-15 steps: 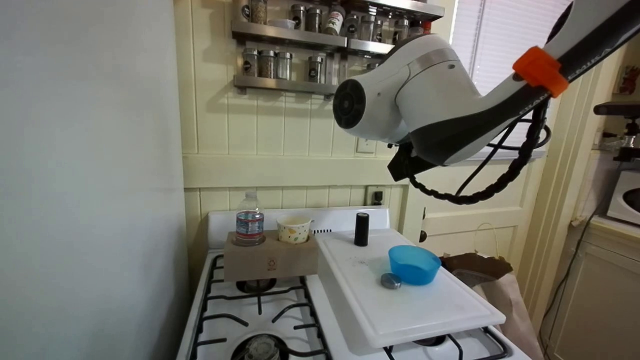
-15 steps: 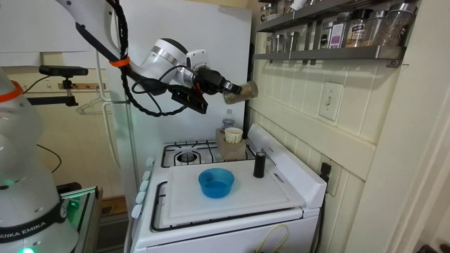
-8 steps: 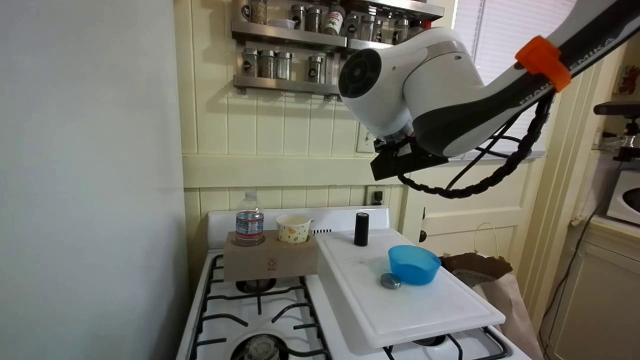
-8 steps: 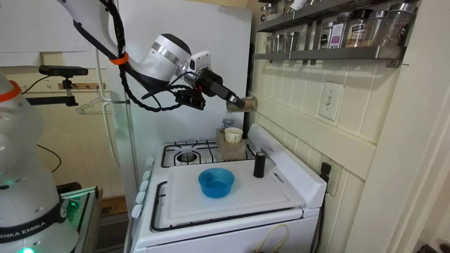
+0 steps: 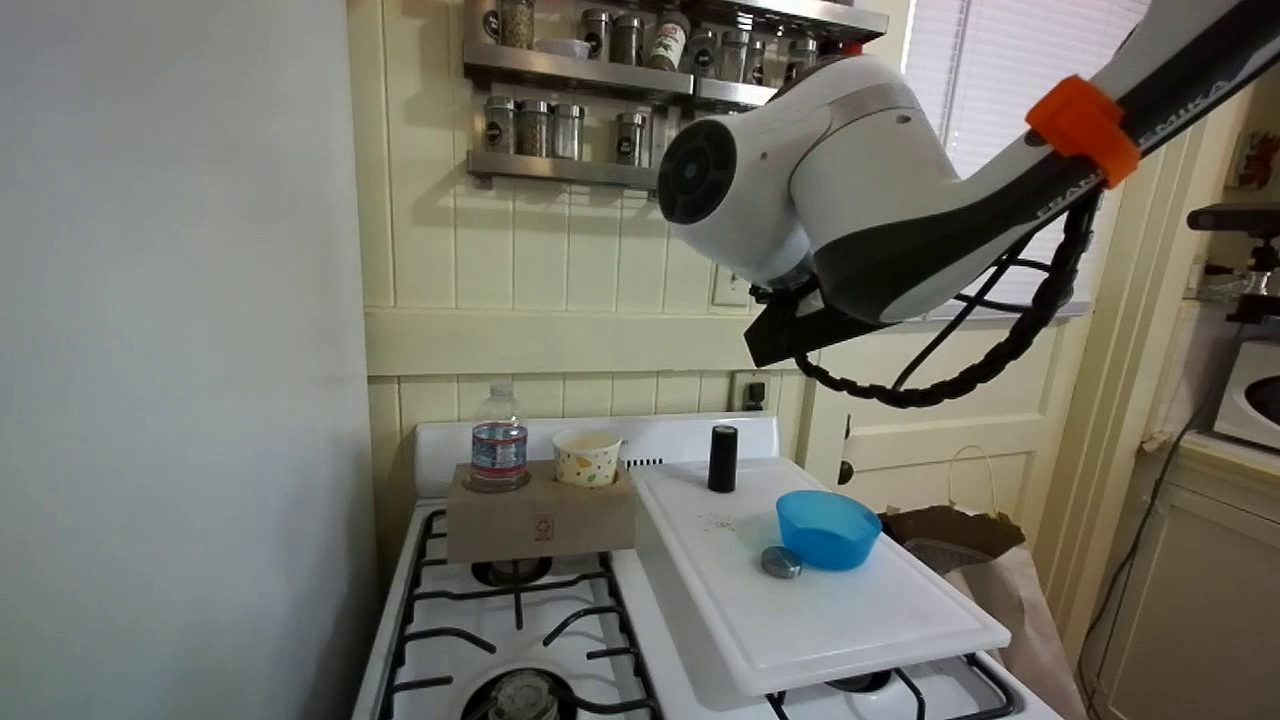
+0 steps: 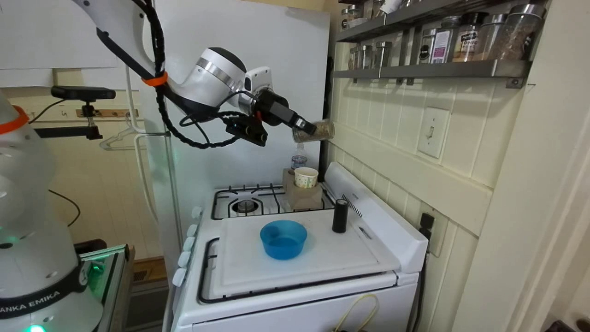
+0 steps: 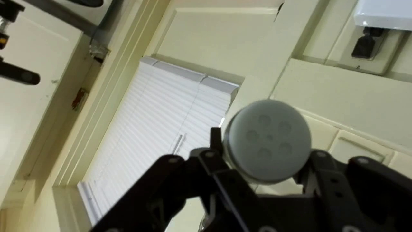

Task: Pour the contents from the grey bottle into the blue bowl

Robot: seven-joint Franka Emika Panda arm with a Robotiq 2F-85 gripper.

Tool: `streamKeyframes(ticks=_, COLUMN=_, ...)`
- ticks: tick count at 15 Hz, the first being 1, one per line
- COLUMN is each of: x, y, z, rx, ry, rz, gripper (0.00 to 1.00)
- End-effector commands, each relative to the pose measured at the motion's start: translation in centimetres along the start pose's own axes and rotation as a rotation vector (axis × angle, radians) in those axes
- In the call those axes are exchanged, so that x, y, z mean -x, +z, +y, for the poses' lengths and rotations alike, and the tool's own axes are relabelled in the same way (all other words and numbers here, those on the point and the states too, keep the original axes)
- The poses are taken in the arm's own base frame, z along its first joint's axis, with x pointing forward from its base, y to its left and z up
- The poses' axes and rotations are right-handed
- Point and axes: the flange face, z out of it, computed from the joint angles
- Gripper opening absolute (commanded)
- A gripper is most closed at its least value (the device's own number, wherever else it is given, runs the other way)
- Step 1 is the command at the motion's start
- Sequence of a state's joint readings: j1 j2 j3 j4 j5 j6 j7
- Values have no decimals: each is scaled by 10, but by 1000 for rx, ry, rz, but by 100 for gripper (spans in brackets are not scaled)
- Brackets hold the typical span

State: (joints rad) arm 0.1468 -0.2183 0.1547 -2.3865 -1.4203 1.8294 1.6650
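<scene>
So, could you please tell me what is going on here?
The robot's gripper holds a grey-topped jar up in the air, tipped nearly onto its side. The job seems to be pouring its contents into the blue bowl, which sits on the white board. What looks like a metal lid lies beside the bowl, and some specks are scattered on the board. I can't see anything falling from the jar, nor make out whether the bowl holds anything.

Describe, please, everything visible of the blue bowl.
The blue bowl is plain, round and bright blue, its smooth, slightly see-through wall looking like plastic. It stands upright on the white board, the only thing that clearly touches it. A small silvery disc lies close beside it; whether they meet I cannot tell, nor whether anything is inside.
</scene>
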Motion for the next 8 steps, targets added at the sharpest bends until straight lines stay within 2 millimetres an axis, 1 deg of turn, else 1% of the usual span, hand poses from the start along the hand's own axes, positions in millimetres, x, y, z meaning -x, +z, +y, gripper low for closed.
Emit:
streamKeyframes(ticks=1, x=20, y=-17, z=11, rx=131, ry=11, rz=114, gripper=23)
streamKeyframes(ticks=3, x=32, y=-18, z=20, rx=202, ry=52, rz=164, gripper=23)
streamKeyframes(ticks=6, x=54, y=-2, z=28, rx=335, ry=142, rz=148, gripper=23)
streamKeyframes(ticks=8, x=60, y=2, z=31, rx=398, ry=165, rz=203, gripper=23)
